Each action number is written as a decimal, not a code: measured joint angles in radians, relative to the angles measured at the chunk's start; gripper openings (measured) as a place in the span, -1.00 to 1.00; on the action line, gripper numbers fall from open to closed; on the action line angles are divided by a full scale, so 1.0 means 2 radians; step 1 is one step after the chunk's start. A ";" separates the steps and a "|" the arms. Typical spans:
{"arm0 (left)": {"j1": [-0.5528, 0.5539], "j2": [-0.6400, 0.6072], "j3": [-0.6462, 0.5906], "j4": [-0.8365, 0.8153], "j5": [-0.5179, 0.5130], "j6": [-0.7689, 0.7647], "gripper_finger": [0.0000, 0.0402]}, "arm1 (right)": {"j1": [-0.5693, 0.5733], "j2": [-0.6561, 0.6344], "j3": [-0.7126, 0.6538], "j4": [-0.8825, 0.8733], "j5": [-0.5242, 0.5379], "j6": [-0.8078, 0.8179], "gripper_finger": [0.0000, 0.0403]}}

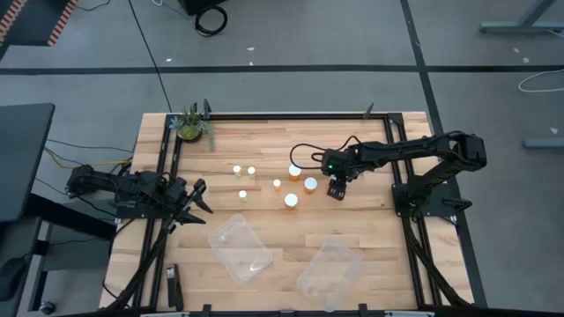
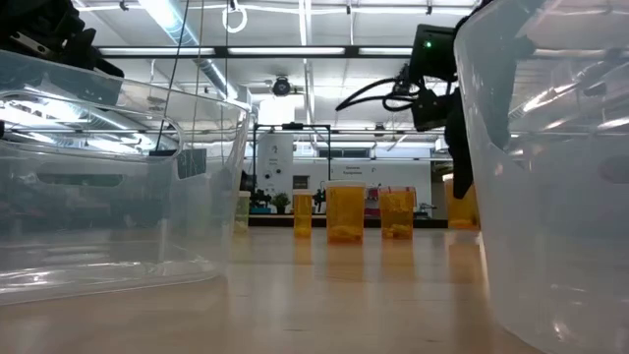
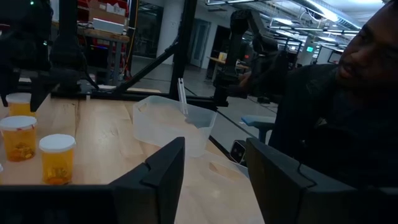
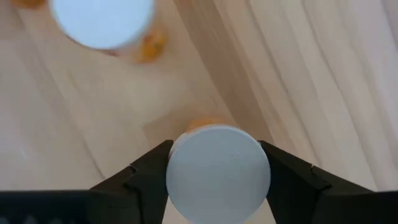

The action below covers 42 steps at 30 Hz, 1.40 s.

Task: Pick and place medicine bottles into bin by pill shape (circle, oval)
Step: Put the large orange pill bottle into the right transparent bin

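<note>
- Right end effector (image 4: 217, 171) sits straight over an upright bottle (image 4: 217, 173), fingers apparently touching its white cap at 3 and 9 o'clock.
- Left end effector (image 1: 196, 201) waits partly open, well away at 9 o'clock on the table (image 1: 370, 220).

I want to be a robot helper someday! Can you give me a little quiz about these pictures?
1. True or false: the two clear tubs have no bottles in them.
2. What is the right end effector gripping? A: the plant. B: a medicine bottle. C: a tub.
3. Fill in: the left end effector, at the table's left side, has its fingers ___.

Key: 1 true; 2 B; 3 open.
</note>
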State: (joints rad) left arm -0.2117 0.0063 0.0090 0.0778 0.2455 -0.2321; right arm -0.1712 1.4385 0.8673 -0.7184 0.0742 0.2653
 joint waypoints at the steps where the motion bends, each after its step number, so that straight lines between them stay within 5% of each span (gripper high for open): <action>1: 0.000 0.000 0.000 0.000 0.000 0.000 -0.12 | 0.004 -0.001 0.004 -0.003 0.000 0.000 0.13; 15: 0.000 0.000 0.000 0.000 0.000 0.000 -0.12 | 0.078 0.000 0.072 -0.038 0.020 0.053 0.12; 42: 0.000 0.000 0.000 0.000 0.000 0.000 -0.11 | 0.189 0.000 0.075 -0.028 0.042 0.253 0.12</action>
State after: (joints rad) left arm -0.2118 0.0063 0.0090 0.0772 0.2455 -0.2321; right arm 0.2069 1.4376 1.0172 -0.7742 0.1577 0.7721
